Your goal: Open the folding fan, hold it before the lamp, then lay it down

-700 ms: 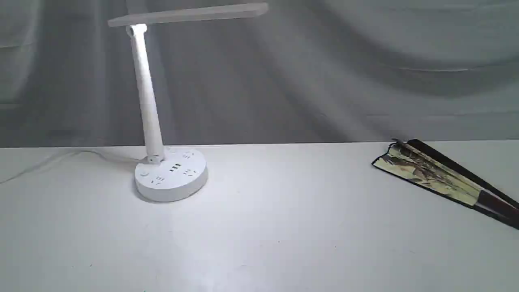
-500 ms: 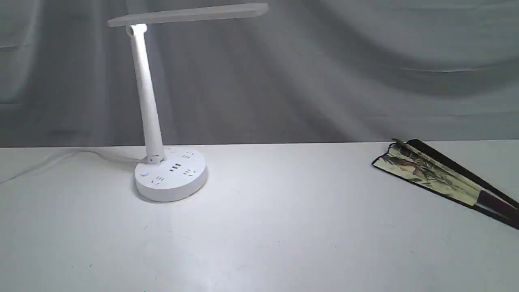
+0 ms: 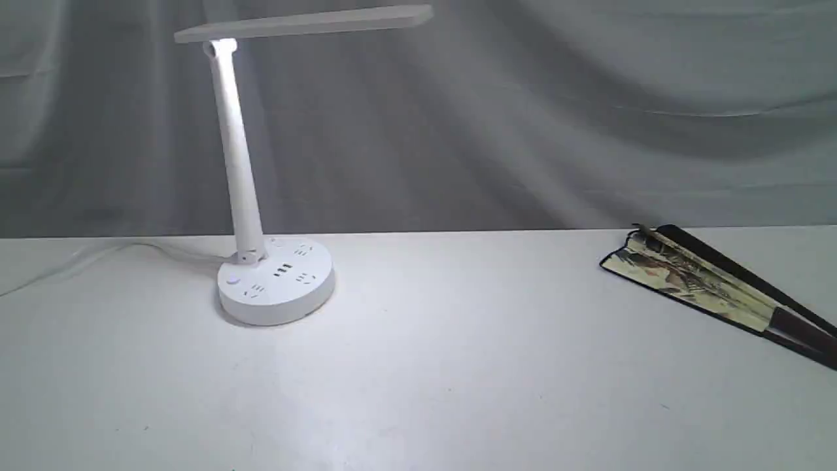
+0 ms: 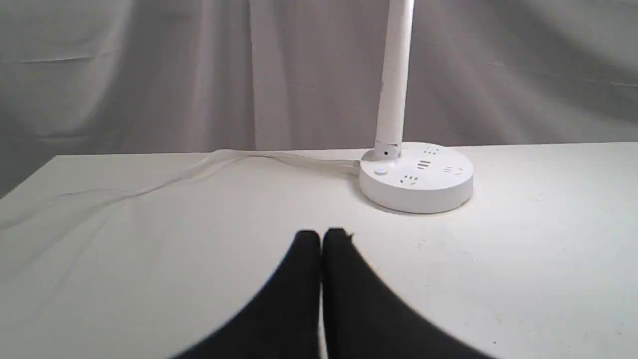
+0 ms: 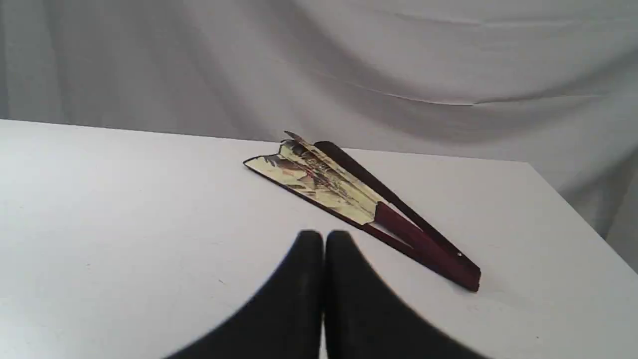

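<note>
While apart from the folding fan (image 5: 319,180), right gripper (image 5: 324,237) tips together.

white lamp (image 3: 274,284); cream folding fan (image 3: 703,284), painted landscape, black edge, maroon ribs; white table (image 3: 458,379).

A white table (image 5: 124,199) runs back to a grey, creased cloth backdrop (image 5: 398,65). On the table lies a folding fan (image 5: 359,199), spread only a little, its cream painted paper dark-edged and its maroon ribs meeting at the pivot end. It rests flat, with the paper end towards the backdrop. In the foreground the right gripper (image 5: 324,238) shows 2 black fingers (image 5: 299,279) pressed together, empty, near the fan but apart from it.
</note>
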`<action>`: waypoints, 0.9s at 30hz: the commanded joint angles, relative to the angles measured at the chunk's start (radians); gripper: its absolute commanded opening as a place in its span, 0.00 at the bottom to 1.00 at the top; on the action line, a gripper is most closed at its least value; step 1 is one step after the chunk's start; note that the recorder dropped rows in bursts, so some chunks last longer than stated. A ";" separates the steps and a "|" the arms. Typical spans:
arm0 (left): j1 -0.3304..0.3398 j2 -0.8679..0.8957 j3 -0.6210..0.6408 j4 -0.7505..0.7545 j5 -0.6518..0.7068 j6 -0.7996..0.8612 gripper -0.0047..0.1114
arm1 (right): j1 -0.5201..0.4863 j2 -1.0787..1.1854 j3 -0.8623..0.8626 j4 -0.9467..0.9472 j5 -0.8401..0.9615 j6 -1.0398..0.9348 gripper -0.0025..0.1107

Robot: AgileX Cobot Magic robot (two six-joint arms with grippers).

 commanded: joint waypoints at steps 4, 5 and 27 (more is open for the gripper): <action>0.003 -0.002 0.004 -0.012 -0.124 -0.045 0.04 | 0.002 -0.004 0.004 0.011 -0.103 -0.003 0.02; 0.003 -0.002 0.004 -0.012 -0.146 -0.060 0.04 | 0.002 -0.004 0.004 0.011 -0.118 -0.003 0.02; 0.003 -0.002 -0.109 -0.012 -0.112 -0.210 0.04 | 0.002 -0.004 -0.142 0.011 -0.167 0.069 0.02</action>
